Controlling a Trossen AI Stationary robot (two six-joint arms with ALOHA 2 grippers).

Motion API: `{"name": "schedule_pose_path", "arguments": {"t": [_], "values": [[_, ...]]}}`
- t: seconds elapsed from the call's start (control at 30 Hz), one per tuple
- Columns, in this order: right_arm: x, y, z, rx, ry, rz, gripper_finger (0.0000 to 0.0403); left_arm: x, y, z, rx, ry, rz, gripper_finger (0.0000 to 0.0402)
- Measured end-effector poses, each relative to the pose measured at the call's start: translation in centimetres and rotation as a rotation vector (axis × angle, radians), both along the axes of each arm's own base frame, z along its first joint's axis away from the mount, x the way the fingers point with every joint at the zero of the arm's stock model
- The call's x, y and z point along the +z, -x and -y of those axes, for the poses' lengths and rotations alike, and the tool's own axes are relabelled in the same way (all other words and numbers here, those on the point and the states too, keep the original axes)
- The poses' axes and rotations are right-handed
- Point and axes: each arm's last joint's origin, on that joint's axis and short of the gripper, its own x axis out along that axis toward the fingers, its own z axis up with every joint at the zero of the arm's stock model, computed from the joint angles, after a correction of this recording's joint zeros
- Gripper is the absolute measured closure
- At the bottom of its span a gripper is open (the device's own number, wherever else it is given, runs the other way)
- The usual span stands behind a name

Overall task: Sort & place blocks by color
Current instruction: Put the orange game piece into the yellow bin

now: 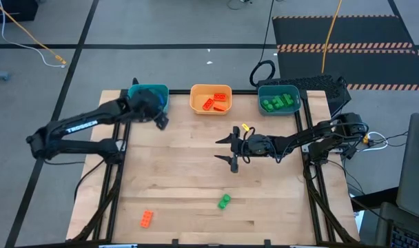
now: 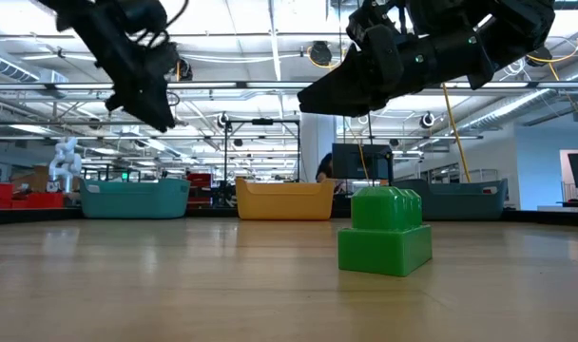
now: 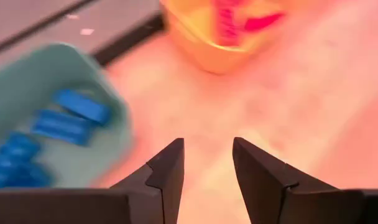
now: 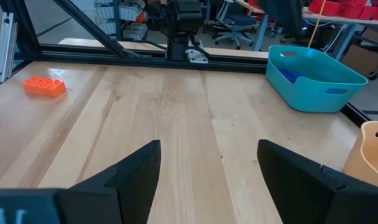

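Note:
A green block (image 1: 225, 201) and an orange-red block (image 1: 147, 218) lie flat on the table near its near edge; the green one (image 2: 385, 231) shows in the low view, the orange-red one (image 4: 45, 86) shows in the right wrist view. Blue blocks (image 3: 64, 118) lie in the left teal tray (image 1: 151, 95), orange-red ones (image 1: 215, 102) in the orange tray (image 1: 211, 99), green ones (image 1: 278, 102) in the right teal tray (image 1: 279, 99). My left gripper (image 1: 161, 122) hovers open by the left teal tray's near rim (image 3: 206, 163). My right gripper (image 1: 228, 149) hangs open above mid-table (image 4: 207, 163), holding nothing.
The three trays stand in a row along the table's far edge. Bare wood lies between the trays and the two loose blocks. Black frame rails run along the table's left and right sides. Cables lie on the floor beyond.

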Motion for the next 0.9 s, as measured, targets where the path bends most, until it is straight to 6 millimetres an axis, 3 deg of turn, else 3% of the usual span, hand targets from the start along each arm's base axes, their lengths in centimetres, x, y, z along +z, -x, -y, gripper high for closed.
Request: {"name": "schedule_pose_path", "arguments": {"t": [0.5, 0.8, 0.9], "values": [[-0.3, 0.2, 0.0, 0.008, 0.039, -0.049, 0.0140, 0.7, -3.2, 10.6, -0.338, 0.126, 0.159, 0.0261], [3.0, 2.3, 0.1, 0.014, 0.048, -0.032, 0.0140, -0.5, -4.0, 15.0, -0.419, 0.178, 0.128, 0.0261], [3.2, 3.0, 0.2, 0.014, 0.049, -0.046, 0.0140, -0.5, -4.3, 16.3, -0.420, 0.219, 0.117, 0.0261]]}}
